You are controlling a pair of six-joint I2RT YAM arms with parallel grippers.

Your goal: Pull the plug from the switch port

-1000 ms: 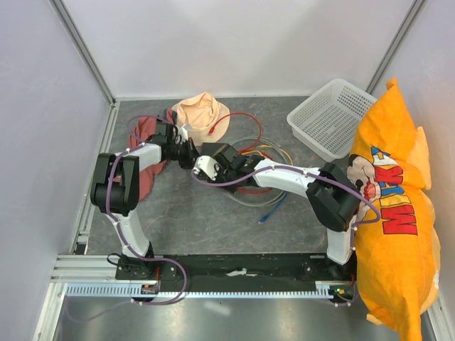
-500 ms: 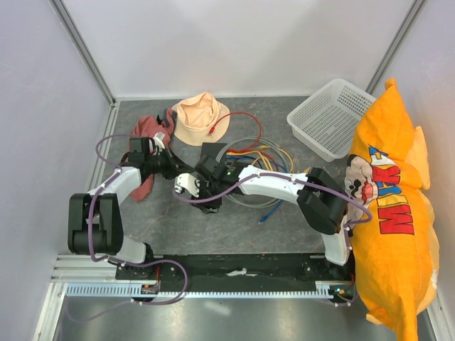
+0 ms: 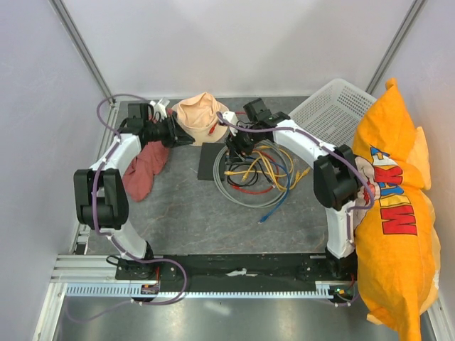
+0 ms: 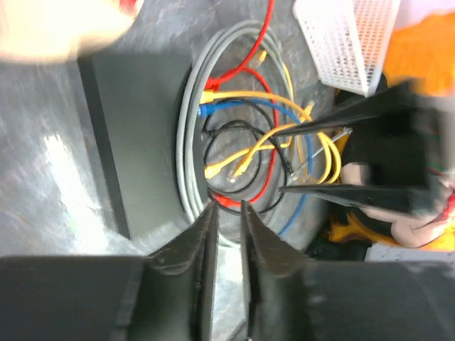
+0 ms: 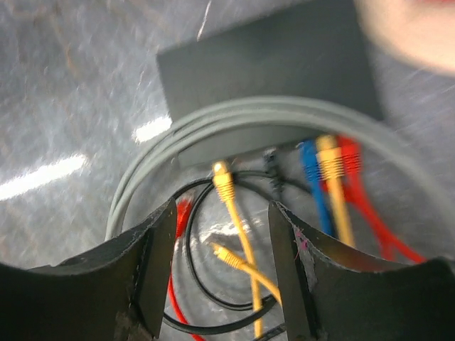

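Note:
The switch (image 3: 211, 162) is a flat black box lying left of a coil of grey, yellow, blue, red and black cables (image 3: 253, 170). In the right wrist view, blue (image 5: 307, 158), yellow (image 5: 328, 155) and red plugs (image 5: 348, 153) sit along the edge of the switch (image 5: 270, 64). Another yellow plug (image 5: 222, 175) has its tip at that edge. My right gripper (image 5: 222, 227) is open above this yellow plug and its cable, touching neither. My left gripper (image 4: 227, 206) hovers past the far left of the switch (image 4: 135, 135); its jaws stand a narrow slit apart, with nothing between them.
A peach hat (image 3: 201, 114) lies just behind the switch, next to my left gripper (image 3: 181, 135). A red cloth (image 3: 144, 168) lies to the left. At the far right stands a white basket (image 3: 328, 117), with a big orange pillow (image 3: 391, 206) along the right side.
Both arms swung away from me, uncovering the switch. The right gripper moved to the cable side and opened wider. The left gripper went toward the hat and parted slightly.

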